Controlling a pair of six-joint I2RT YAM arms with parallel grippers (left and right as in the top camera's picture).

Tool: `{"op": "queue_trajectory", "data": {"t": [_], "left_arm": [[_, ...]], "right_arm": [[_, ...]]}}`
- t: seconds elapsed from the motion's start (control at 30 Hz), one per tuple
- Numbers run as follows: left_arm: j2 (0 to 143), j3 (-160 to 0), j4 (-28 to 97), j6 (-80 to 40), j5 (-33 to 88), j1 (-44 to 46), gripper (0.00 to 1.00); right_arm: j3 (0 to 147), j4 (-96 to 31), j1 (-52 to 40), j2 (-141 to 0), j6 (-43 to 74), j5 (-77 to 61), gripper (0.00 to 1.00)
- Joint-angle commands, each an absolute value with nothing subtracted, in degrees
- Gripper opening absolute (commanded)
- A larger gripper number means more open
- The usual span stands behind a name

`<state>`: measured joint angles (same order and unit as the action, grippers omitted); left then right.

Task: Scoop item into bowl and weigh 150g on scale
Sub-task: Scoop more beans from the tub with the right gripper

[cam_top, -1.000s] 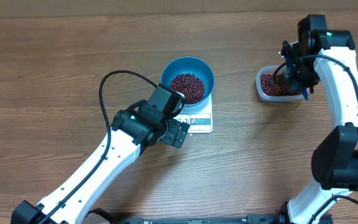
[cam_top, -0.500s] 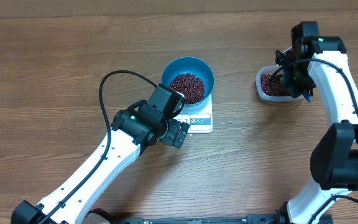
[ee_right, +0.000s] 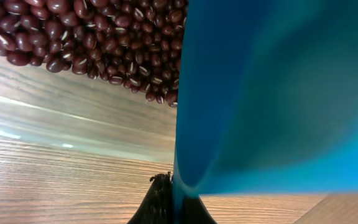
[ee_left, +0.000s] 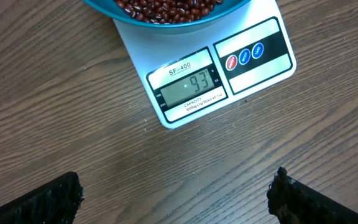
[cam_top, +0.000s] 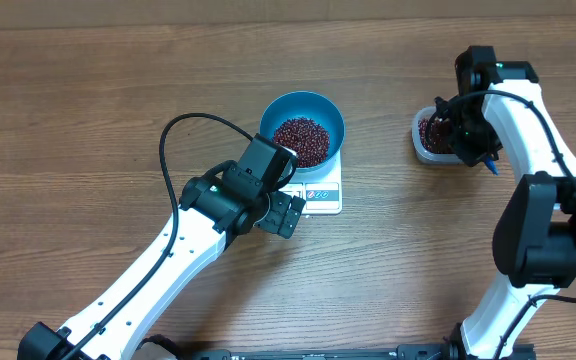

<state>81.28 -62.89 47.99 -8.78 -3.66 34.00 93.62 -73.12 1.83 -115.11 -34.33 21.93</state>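
Moving lower across the past second, the right gripper now hangs over the clear rounded-rectangle plastic tub at the right of the brown wood-grain table. Its jaws are clamped on a small blue plastic scoop. In the right wrist view the scoop's blue wall fills most of the picture, just beside the tub's heap of small dark red-brown beans. Whether the scoop has taken any up yet cannot be told.

Nothing else has shifted. The left gripper stays where it was, jaws wide apart and empty, just in front of the flat white square kitchen scale. The round deep blue bowl stands on the scale with a mound of beans already inside. The scale's grey display, caught by the left wrist camera, appears to read 93.

That figure falls short of the target, so the right arm's move over the tub looks like the start of another scoop. More beans are needed, and the closing loads likely call for smaller helpings to avoid overshooting.
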Motion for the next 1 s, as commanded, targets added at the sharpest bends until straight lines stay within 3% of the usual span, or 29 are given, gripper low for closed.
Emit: {"op": "queue_trajectory", "data": {"t": [0.0,0.77,0.97], "left_arm": [[80.51,-62.83,47.94,-7.70,-3.16,33.67,0.99],[80.51,-62.83,47.94,-7.68,-3.16,33.67,0.99],[80.51,-62.83,47.94,-7.70,-3.16,33.67,0.99]], "right_arm": [[93.49,-72.75,1.54,-116.09,-34.50,22.41,0.04],[93.06,-74.43,-2.52,-116.18,-40.60,22.41,0.03],[93.06,-73.78,-2.52,-116.18,-39.51,29.98,0.03]]}}
